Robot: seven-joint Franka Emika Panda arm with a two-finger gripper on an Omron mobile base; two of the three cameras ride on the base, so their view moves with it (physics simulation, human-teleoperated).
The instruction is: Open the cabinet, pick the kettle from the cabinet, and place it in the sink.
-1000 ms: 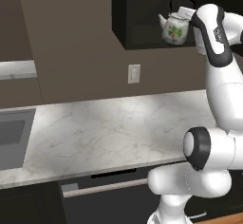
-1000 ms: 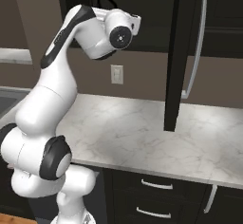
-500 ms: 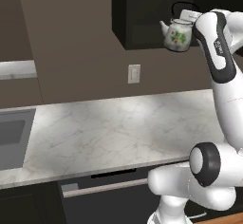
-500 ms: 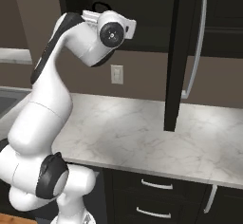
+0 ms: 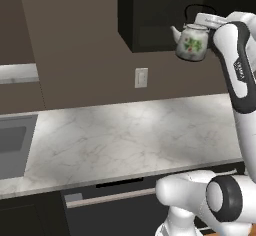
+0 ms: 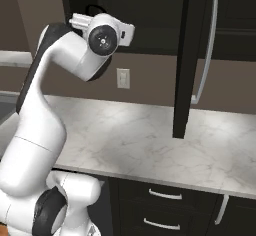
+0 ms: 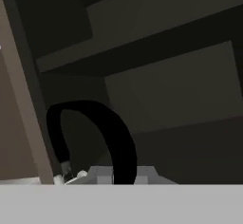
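A white marble counter runs below a brown wall bearing a white outlet plate; black base drawers carry short silver handles.

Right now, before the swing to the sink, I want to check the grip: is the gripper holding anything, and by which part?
The kettle, gripped by its thin black arched handle.

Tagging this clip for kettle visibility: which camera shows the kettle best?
The left base view: the whole kettle hangs in the air by its black arched handle, spout, lid and leaf pattern clear against the dark cabinet. The hand view gives just the handle and lid top. In the right base view the arm covers it, bar a sliver of handle.
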